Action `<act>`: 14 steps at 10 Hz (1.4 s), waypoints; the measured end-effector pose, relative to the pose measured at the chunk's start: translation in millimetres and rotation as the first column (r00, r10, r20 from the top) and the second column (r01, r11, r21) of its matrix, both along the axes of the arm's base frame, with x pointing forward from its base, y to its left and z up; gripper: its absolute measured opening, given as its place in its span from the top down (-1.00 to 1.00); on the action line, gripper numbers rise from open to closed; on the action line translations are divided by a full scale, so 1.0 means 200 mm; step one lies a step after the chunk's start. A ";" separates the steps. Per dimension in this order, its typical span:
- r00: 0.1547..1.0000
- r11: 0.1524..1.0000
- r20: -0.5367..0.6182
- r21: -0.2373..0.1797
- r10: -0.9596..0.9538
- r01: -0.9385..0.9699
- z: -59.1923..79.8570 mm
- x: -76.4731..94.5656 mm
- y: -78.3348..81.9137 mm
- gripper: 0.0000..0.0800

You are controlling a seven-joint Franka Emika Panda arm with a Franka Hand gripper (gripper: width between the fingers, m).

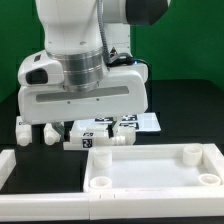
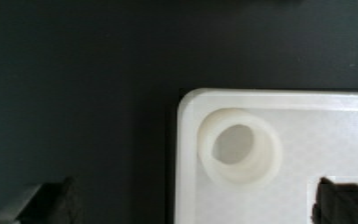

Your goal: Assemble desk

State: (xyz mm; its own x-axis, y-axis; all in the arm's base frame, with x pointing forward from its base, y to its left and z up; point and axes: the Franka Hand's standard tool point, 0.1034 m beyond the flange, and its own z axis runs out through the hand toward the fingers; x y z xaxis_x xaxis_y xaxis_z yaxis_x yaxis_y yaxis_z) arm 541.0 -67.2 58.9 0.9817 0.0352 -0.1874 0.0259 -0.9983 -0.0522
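Note:
The desk's tabletop slab (image 1: 150, 172) lies flat at the front, with round sockets at its corners. In the wrist view one rounded corner of the slab (image 2: 300, 130) with its socket (image 2: 242, 150) lies below and between my fingertips. My gripper (image 1: 82, 132) (image 2: 194, 205) hangs above the slab's far corner on the exterior view's left. It is open wide and holds nothing. Short white block legs with square tags lie behind the slab: one (image 1: 22, 128) at the exterior view's left, others (image 1: 88, 136) (image 1: 125, 127) partly hidden behind the gripper.
A white raised border (image 1: 12, 168) runs along the front at the exterior view's left of the slab. The marker board (image 1: 150, 120) lies behind the legs. The table is black, with a green wall behind.

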 end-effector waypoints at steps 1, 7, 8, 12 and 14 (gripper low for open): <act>0.991 0.991 0.028 0.017 0.132 -0.133 0.01 -0.03 0.00 -0.62; 0.891 0.897 0.134 0.028 0.434 -0.442 -0.01 -0.16 -0.10 -0.62; 0.791 0.796 0.151 0.037 0.593 -0.604 -0.01 -0.20 -0.11 -0.62; 0.475 0.479 0.187 0.025 0.860 -0.878 -0.03 -0.34 -0.21 -0.62; 0.389 0.392 0.172 0.016 0.905 -0.920 -0.03 -0.34 -0.22 -0.62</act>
